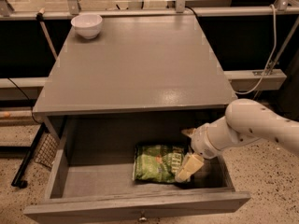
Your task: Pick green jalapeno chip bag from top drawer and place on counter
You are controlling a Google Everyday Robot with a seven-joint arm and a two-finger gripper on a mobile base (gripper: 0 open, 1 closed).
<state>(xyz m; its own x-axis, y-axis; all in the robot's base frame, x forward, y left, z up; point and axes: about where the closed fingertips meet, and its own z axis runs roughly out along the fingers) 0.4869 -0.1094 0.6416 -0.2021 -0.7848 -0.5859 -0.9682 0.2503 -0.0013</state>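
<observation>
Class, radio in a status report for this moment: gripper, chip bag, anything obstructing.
Gripper open, down in top drawer, at bag's right end. Green jalapeno chip bag flat on drawer floor, not lifted. White bowl on counter, far-left corner.

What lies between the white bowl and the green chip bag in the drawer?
In the camera view, only bare counter separates the white bowl from the green jalapeno chip bag in the top drawer. The pincer hangs open at the bag's right edge.

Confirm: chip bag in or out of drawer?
In: green jalapeno chip bag lies on the top drawer floor, gripper beside it.
</observation>
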